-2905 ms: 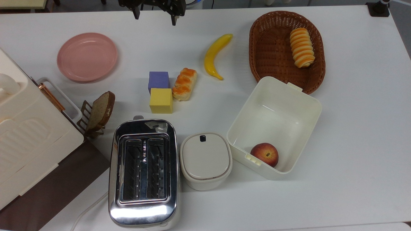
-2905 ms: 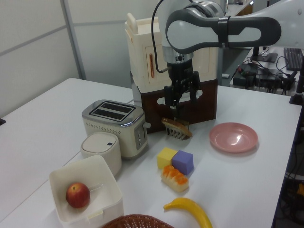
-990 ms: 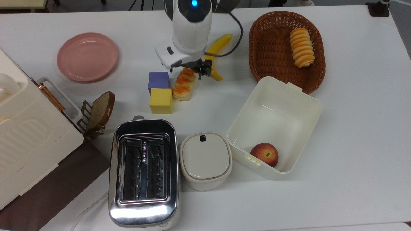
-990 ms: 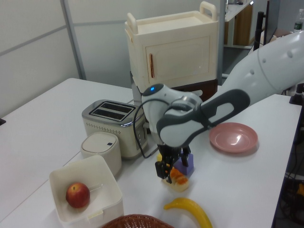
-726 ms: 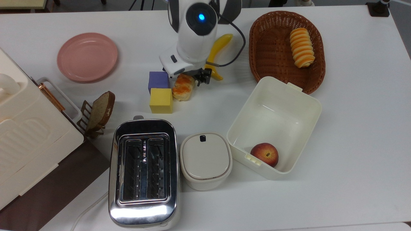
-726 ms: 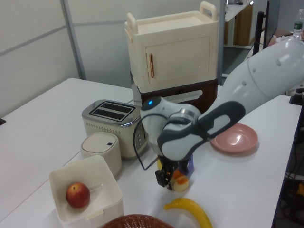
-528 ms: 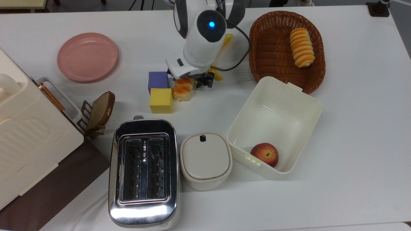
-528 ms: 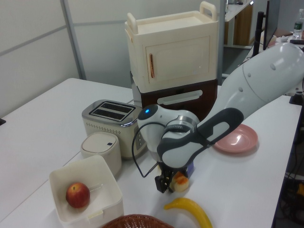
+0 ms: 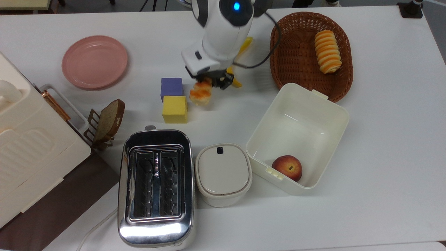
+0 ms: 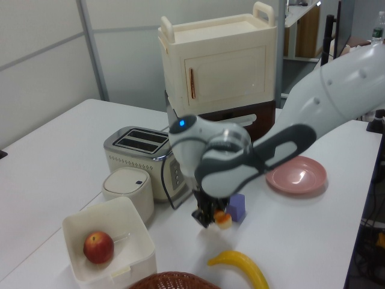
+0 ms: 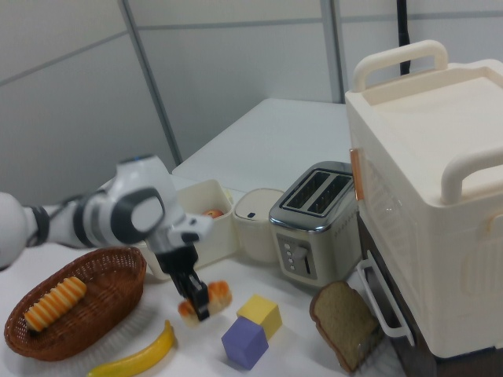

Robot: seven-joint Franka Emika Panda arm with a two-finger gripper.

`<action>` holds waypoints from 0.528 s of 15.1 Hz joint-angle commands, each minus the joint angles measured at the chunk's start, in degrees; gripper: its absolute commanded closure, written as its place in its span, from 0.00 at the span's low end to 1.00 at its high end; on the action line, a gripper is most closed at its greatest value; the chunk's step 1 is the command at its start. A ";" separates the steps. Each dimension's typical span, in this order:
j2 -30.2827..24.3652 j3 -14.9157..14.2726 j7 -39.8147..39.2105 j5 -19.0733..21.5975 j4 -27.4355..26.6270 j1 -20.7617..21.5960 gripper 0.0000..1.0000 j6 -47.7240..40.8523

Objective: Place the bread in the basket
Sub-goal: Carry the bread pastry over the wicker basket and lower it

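- White table (image 9: 383,139), pretty crowded along the top view's bottom and left edge. Room behind has grey panel walls.
- Using the yellow cube (image 9: 174,109) as the anchor: purple cube (image 9: 171,87) sits touching it on the far side in the top view.
- The gripper (image 9: 210,81) has its jaws clamped on the bread (image 9: 200,92), just to the cube's right in the top view. In the right view the bread (image 11: 206,301) hangs clear of the table, tilted, not resting on anything.
- The basket (image 9: 310,52) is well off to the cube's upper right in the top view, with a striped spiral roll (image 9: 327,51) lying inside.
- Banana (image 9: 240,52) lies between the cube and the basket, mostly under the arm.
- Cream square box (image 9: 298,137) with a peach (image 9: 287,167) in it touches the basket's near rim.
- Toaster (image 9: 155,186) and lidded cream container (image 9: 223,174) sit below the cube in the top view; toast slice (image 9: 109,120) on a rack to its left, pink plate (image 9: 94,61) upper left.
- Open tabletop to the right of the basket and box in the top view.
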 commanded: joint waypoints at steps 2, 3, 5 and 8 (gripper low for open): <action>-5.12 4.69 -1.08 4.94 7.88 0.80 1.00 -12.01; -5.03 6.44 -0.47 5.21 9.46 1.68 1.00 -13.60; -4.68 8.21 4.08 5.30 10.44 5.18 1.00 -14.06; -2.41 7.69 8.76 5.39 10.62 15.28 1.00 -13.00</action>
